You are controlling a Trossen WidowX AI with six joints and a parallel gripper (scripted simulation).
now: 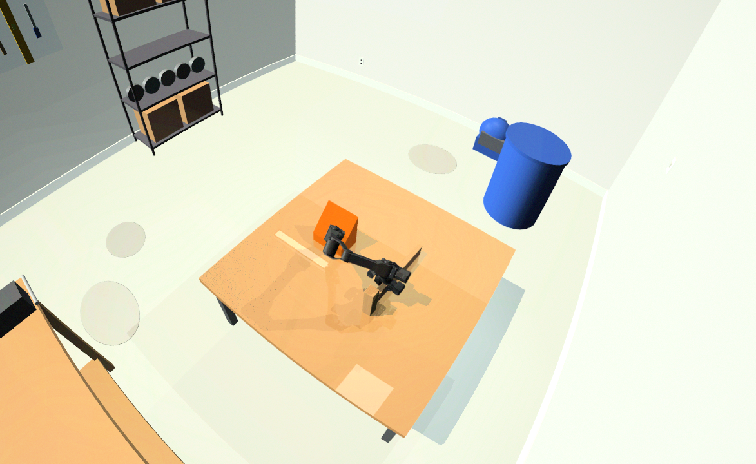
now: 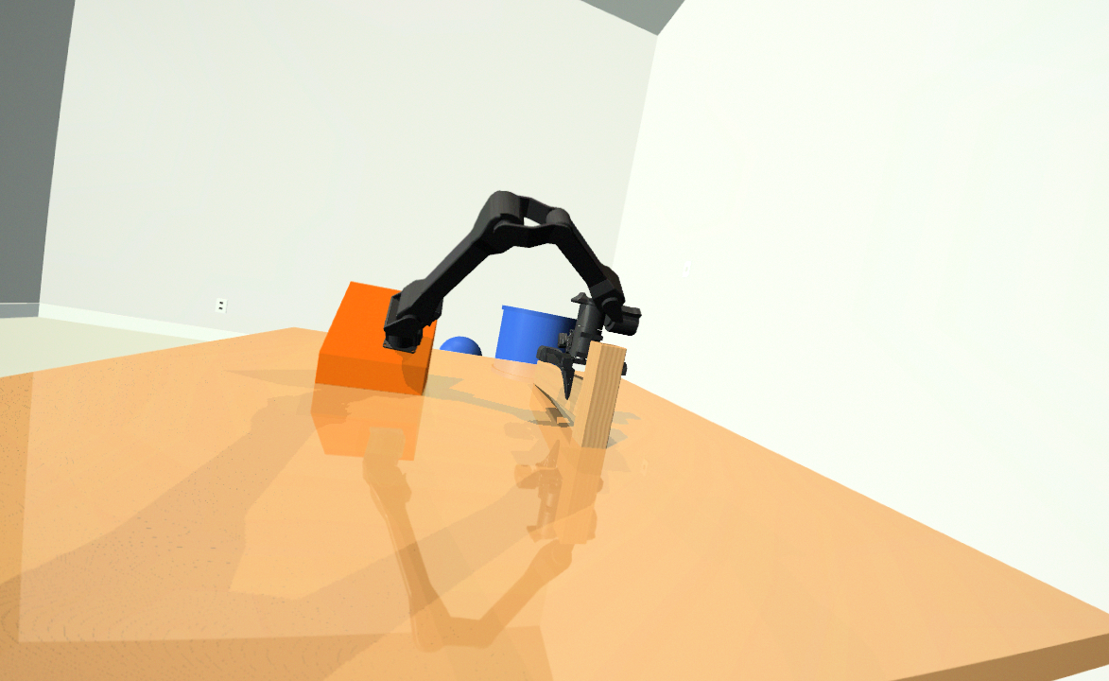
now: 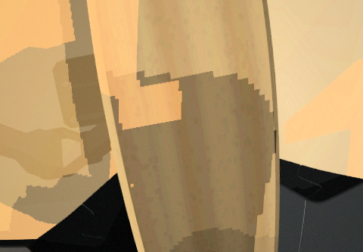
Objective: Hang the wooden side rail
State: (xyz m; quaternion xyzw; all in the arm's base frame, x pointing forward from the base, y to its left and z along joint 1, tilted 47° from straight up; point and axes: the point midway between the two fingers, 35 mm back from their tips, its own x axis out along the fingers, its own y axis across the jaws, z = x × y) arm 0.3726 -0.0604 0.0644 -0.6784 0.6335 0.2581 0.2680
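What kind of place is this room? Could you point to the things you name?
Probably a workshop: tools hang on the grey wall (image 1: 242, 34), a shelf rack (image 1: 216, 86) holds boxes, and a robot arm (image 1: 360, 259) (image 2: 457, 264) is on a table (image 1: 461, 259) (image 2: 795, 550).
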